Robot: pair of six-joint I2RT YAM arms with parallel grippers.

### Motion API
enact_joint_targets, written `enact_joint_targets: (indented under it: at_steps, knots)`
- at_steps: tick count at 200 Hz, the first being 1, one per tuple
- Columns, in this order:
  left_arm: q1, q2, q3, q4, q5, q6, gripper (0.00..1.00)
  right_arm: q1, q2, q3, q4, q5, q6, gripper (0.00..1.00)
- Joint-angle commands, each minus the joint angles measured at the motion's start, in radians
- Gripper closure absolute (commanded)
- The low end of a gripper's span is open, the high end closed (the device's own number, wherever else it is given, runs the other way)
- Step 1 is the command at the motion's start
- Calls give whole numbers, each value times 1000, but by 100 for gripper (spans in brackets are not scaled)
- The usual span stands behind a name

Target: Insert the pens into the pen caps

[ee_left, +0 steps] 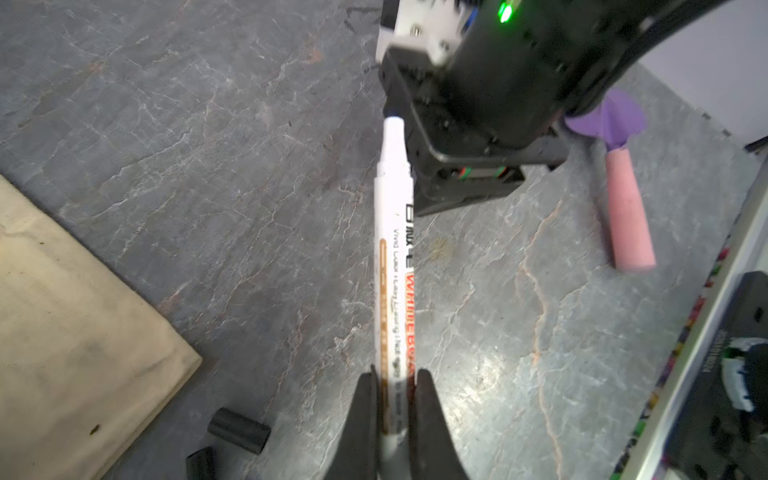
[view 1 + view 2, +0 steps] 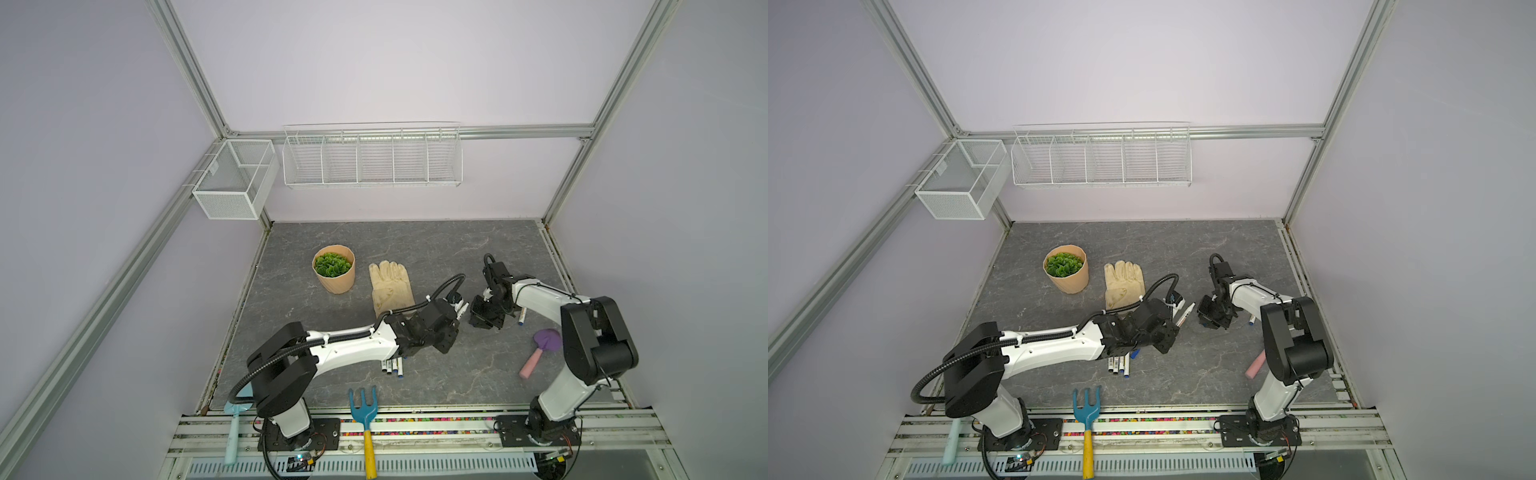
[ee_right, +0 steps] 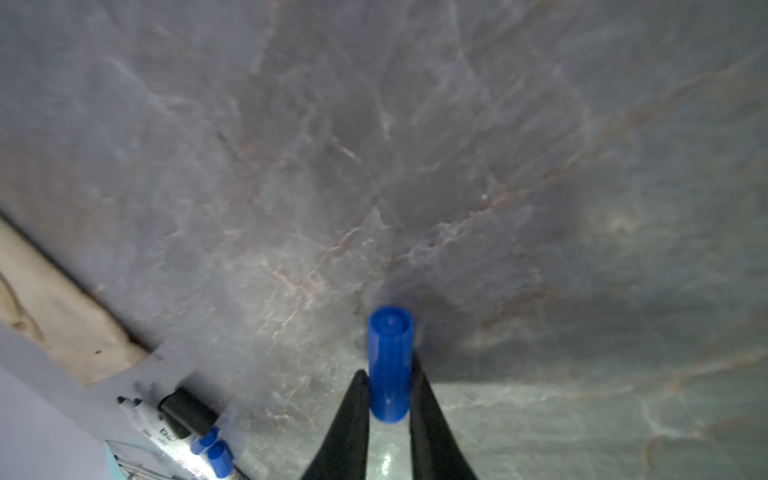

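My left gripper [image 1: 395,374] is shut on the rear of a white pen [image 1: 392,257] with a printed barrel. The pen [image 2: 1185,314] is held off the table, its tip close beside my right gripper [image 2: 1208,322]. That gripper [image 3: 388,374] is shut on a blue pen cap [image 3: 390,361], which sticks out past its fingertips. Several more pens [image 2: 392,368] lie under the left arm, and one pen [image 2: 521,318] lies behind the right arm. Two black pen caps [image 1: 239,430] lie near the glove's edge.
A cream glove [image 2: 390,286] and a potted plant [image 2: 333,268] sit behind the left arm. A purple trowel with a pink handle [image 2: 540,351] lies at the right. A blue hand rake [image 2: 365,411] lies at the front edge. Wire baskets [image 2: 372,160] hang on the back wall.
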Motion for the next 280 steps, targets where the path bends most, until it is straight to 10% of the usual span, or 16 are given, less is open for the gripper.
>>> enact_joint_targets:
  at_steps: [1, 161, 270, 280]
  knots:
    - [2, -23, -71, 59, 3, -49, 100, 12, 37, 9, -30, 13, -22, 76]
    - [2, -70, -106, 118, -48, -85, 100, 102, -303, 19, -68, -279, -259, 43]
    - [3, -58, -87, 164, -67, -83, 100, 153, -228, 58, -6, -323, -240, 87]
    - [3, -47, -84, 163, -63, -86, 88, 154, -230, 58, -7, -324, -241, 88]
